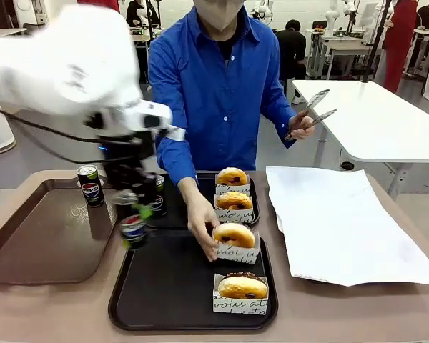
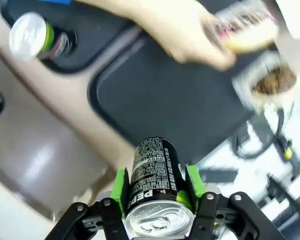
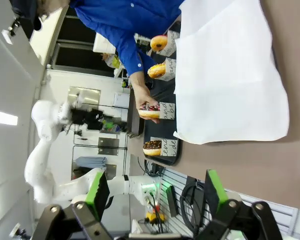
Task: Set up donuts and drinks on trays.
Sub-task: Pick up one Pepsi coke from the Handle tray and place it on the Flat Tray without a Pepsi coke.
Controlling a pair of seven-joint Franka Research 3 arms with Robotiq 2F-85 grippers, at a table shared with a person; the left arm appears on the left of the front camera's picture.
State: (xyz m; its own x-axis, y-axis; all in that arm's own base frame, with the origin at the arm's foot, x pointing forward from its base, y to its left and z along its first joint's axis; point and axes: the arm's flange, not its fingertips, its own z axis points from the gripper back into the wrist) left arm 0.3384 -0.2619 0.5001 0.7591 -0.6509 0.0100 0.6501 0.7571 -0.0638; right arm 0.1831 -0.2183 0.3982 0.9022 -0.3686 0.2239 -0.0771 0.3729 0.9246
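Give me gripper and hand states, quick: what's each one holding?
Left gripper: shut on a Pepsi can.
Right gripper: open, holding nothing.
Person's one hand: on a sleeved donut.
Person's other hand: holding tongs.

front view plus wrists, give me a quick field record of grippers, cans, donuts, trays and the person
left gripper: shut on a Pepsi can, at near tray's left edge
right gripper: open, holding nothing
other cans: one on brown tray, one on far tray
donuts: two per black tray
person: one hand on a near-tray donut, other holds tongs
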